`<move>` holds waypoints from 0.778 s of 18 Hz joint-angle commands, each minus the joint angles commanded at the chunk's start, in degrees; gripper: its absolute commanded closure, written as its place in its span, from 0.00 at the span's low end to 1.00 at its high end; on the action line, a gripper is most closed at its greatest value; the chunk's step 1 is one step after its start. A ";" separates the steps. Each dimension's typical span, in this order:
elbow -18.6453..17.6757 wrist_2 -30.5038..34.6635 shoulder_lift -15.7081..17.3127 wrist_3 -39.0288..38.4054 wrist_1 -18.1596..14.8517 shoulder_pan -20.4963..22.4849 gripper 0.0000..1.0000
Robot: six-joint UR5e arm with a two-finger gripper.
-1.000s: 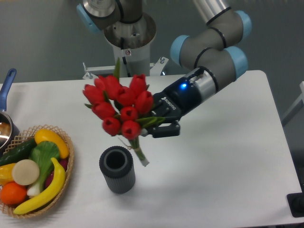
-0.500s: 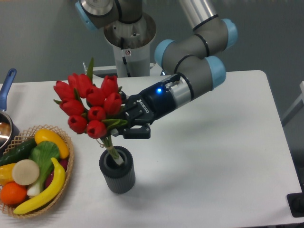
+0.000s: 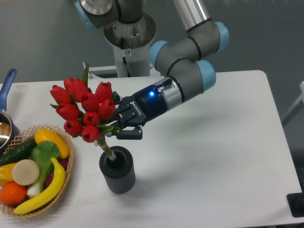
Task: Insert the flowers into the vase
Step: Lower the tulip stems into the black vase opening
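Note:
The flowers [image 3: 83,110], a bunch of red tulip buds with green leaves, hang tilted to the left above the vase. Their stem ends [image 3: 108,153] hang just over the round mouth of the vase [image 3: 117,169], a short dark grey ribbed cylinder standing on the white table. My gripper [image 3: 118,127] is shut on the stems just below the buds, right of the blooms and a little above the vase's rim.
A woven wicker basket [image 3: 66,179] with toy fruit and vegetables, including a banana [image 3: 43,191], sits at the front left, close to the vase. A blue-handled pot [image 3: 5,102] is at the left edge. The robot base [image 3: 128,42] stands at the table's back.
My gripper has carried the flowers left and down from beside the vase to over it. The stem ends have come over the vase's mouth but not yet sunk in.

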 joint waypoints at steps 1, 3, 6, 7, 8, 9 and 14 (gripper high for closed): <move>0.00 0.09 -0.26 0.00 0.00 0.00 0.74; 0.09 0.44 -1.49 0.00 0.00 0.00 0.74; 0.61 2.19 -3.07 0.00 0.17 0.26 0.74; 1.05 3.24 -3.51 0.00 0.18 0.44 0.74; 1.05 4.04 -3.78 0.00 0.18 0.44 0.74; 1.05 4.65 -4.30 0.00 0.18 0.53 0.74; 0.88 6.41 -5.19 0.00 0.18 1.05 0.74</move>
